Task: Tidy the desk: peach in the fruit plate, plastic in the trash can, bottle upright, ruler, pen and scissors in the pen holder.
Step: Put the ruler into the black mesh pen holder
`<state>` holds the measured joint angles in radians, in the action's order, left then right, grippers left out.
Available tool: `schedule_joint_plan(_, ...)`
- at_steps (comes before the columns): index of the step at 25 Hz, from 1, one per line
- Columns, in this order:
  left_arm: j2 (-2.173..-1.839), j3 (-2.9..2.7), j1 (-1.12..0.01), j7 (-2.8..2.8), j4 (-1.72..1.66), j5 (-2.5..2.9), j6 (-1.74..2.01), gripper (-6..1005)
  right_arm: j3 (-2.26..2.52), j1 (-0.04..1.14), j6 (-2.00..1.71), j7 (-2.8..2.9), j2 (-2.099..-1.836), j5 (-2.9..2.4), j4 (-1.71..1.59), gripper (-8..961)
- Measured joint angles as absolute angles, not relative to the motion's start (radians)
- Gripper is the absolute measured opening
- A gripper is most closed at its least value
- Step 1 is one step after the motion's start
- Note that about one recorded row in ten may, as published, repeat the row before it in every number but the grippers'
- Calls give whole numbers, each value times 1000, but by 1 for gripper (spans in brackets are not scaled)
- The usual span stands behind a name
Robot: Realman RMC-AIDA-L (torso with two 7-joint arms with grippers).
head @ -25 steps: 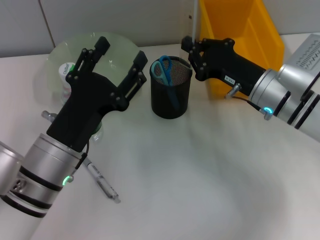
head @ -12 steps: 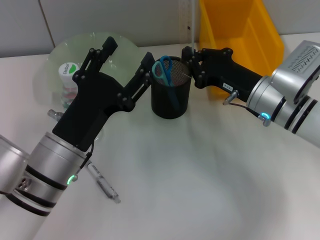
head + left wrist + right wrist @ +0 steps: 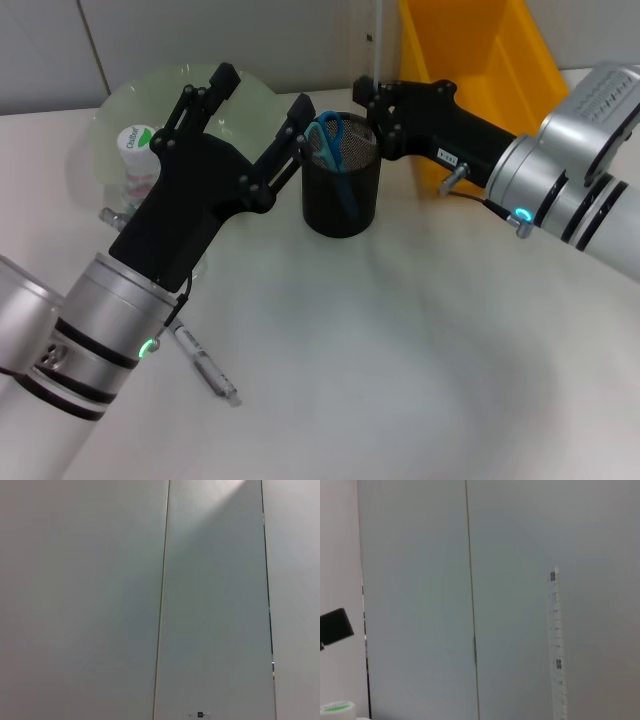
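My right gripper [image 3: 374, 98] is shut on a clear ruler [image 3: 378, 35], holding it upright above the far rim of the black mesh pen holder [image 3: 340, 205]. The ruler [image 3: 556, 645] also shows in the right wrist view. Blue-handled scissors [image 3: 328, 140] stand inside the holder. My left gripper [image 3: 262, 100] is open just left of the holder, one fingertip [image 3: 299, 108] close to its rim. A pen [image 3: 205, 365] lies on the table under my left arm. A bottle [image 3: 135, 150] with a white-green cap sits by the green fruit plate [image 3: 245, 88], partly hidden by the arm. Peach and plastic are out of view.
A yellow bin [image 3: 490, 60] stands behind my right arm at the back. A wall runs behind the table. In the right wrist view a left fingertip [image 3: 335, 626] and the bottle cap [image 3: 337, 708] show at the edge. White tabletop [image 3: 400, 350] lies in front.
My right gripper has kept the ruler in nearly the same place, above the holder's rim. My left gripper has moved up and right, closer to the holder.
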<state>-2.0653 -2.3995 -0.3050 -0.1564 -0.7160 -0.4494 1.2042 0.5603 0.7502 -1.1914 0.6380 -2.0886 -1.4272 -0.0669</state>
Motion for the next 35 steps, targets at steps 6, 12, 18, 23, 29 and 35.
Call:
schedule_joint_plan(6,-2063,-2386,-310,-156,-739,-450,1164,801,588,762,-1170,689,-2086,-1432,-90,-1)
schedule_joint_plan(12,-2063,-2367,-315,-173,-741,-419,1159,801,628,774,-1093,703,-2089,-1433,-90,-1)
schedule_joint_plan(18,-2065,-2314,-315,-229,-741,-352,1146,801,630,770,-1062,702,-2091,-1433,-89,-2)
schedule_joint_plan(23,-2066,-2310,-315,-233,-741,-346,1145,800,630,766,-1055,704,-2091,-1432,-86,-2)
schedule_joint_plan(29,-2066,-2307,-310,-234,-742,-346,1148,800,631,758,-1053,706,-2090,-1432,-86,36)
schedule_joint_plan(35,-2066,-2303,-312,-234,-742,-345,1151,800,640,753,-1053,706,-2089,-1432,-87,93)
